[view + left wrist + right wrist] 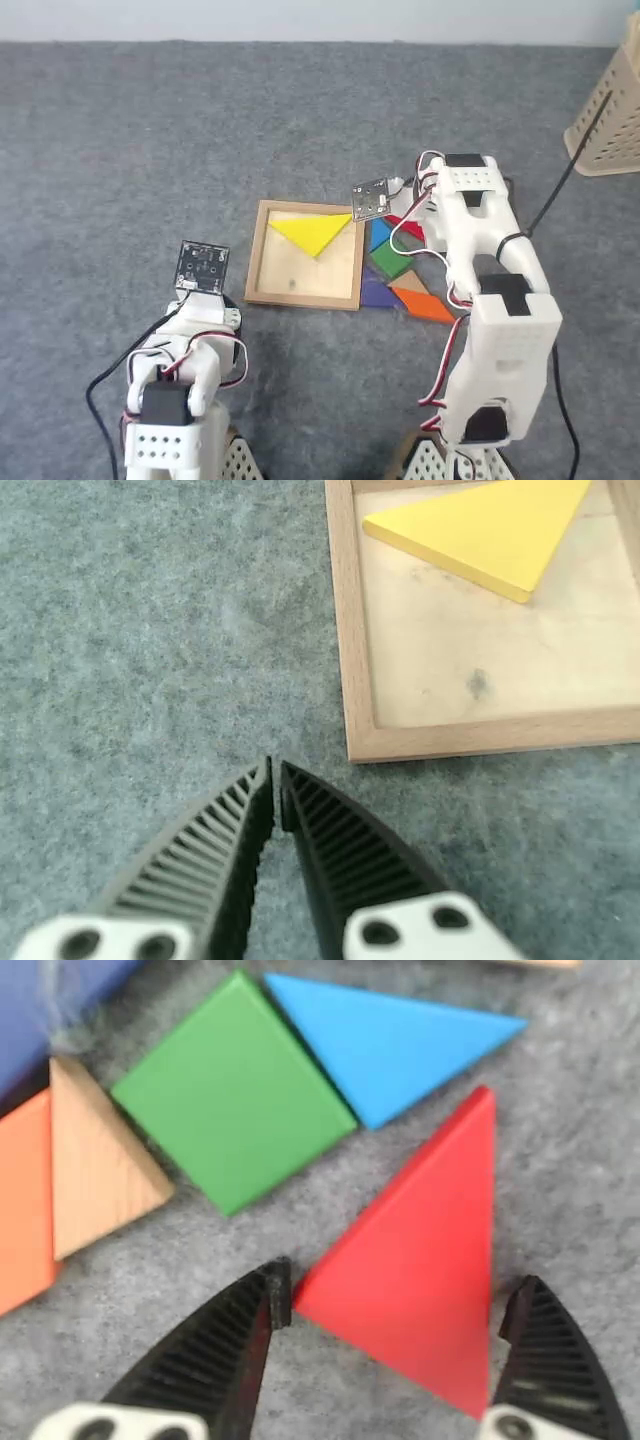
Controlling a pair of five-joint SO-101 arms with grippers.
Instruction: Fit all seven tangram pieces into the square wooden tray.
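Observation:
The square wooden tray point(262, 262) lies mid-table with a yellow triangle point(312, 232) in its far part; the tray rim point(350, 650) and yellow triangle point(495, 530) also show in the left wrist view. Right of the tray lie the red triangle point(430, 1250), blue triangle point(390, 1035), green square point(235, 1100), tan triangle point(95, 1175), an orange piece point(20, 1200) and a purple piece point(375, 293). My right gripper point(400, 1295) stands open, its fingers either side of the red triangle. My left gripper point(276, 772) is shut and empty over the carpet, just off the tray's near-left corner.
Grey carpet point(150, 140) covers the table. A beige slatted basket point(610, 110) stands at the far right edge, with a black cable point(560, 185) running down from it towards the right arm.

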